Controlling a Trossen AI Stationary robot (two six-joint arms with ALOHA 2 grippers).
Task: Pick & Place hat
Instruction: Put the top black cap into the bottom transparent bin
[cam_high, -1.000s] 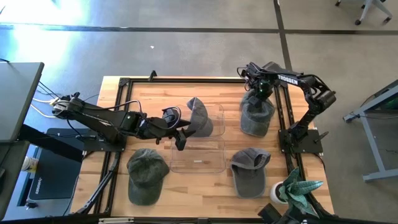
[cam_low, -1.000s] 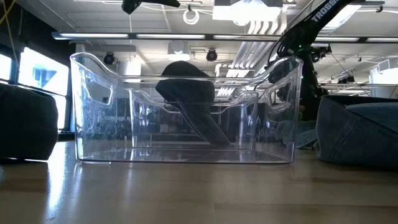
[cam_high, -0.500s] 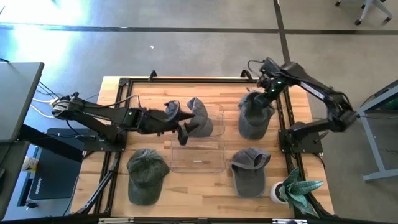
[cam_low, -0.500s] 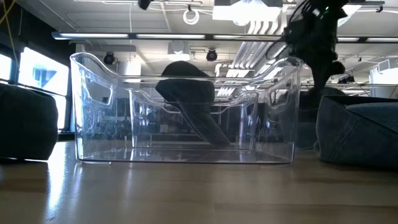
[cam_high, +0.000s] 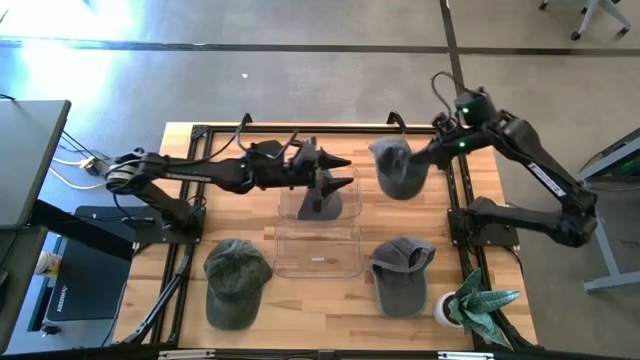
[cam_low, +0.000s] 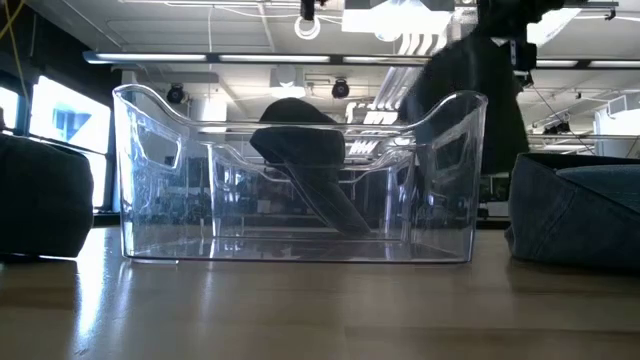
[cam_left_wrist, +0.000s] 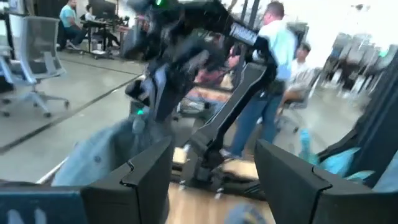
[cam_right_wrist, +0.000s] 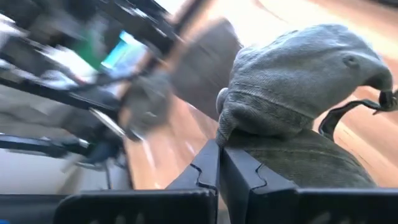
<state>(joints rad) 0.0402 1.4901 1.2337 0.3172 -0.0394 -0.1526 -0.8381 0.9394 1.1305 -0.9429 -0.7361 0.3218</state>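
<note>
A clear plastic bin (cam_high: 318, 262) stands mid-table; it also shows in the low view (cam_low: 150, 170). A dark grey hat (cam_high: 320, 203) leans on its far part, brim down (cam_low: 330, 205). My left gripper (cam_high: 345, 172) is open and empty, level above the bin's far end; its wrist view shows the fingers wide apart (cam_left_wrist: 211, 162). My right gripper (cam_high: 437, 152) is shut on a second grey hat (cam_high: 395, 170), held high at the far right. That hat shows behind the bin in the low view (cam_low: 465, 90). My right gripper pinches a fold of the hat's cloth at the crown's lower edge (cam_right_wrist: 239, 127) between its two shut fingers. The fingers come from the table's right side, slanting down. The hat hangs beside and below them, lifted clear of the table, its back strap (cam_right_wrist: 354, 112) loose.
Two more grey hats lie on the table, one near left (cam_high: 237, 280) and one near right (cam_high: 403, 272). A potted plant (cam_high: 470, 305) stands at the near right corner. A black frame (cam_high: 200, 135) runs around the table. People show in the room beyond (cam_left_wrist: 270, 62).
My left gripper has risen from beside the hat in the bin and gone toward the far edge and right, staying open. My right gripper has gone up from the far right table with the second hat, which is now lifted clear and hanging.
</note>
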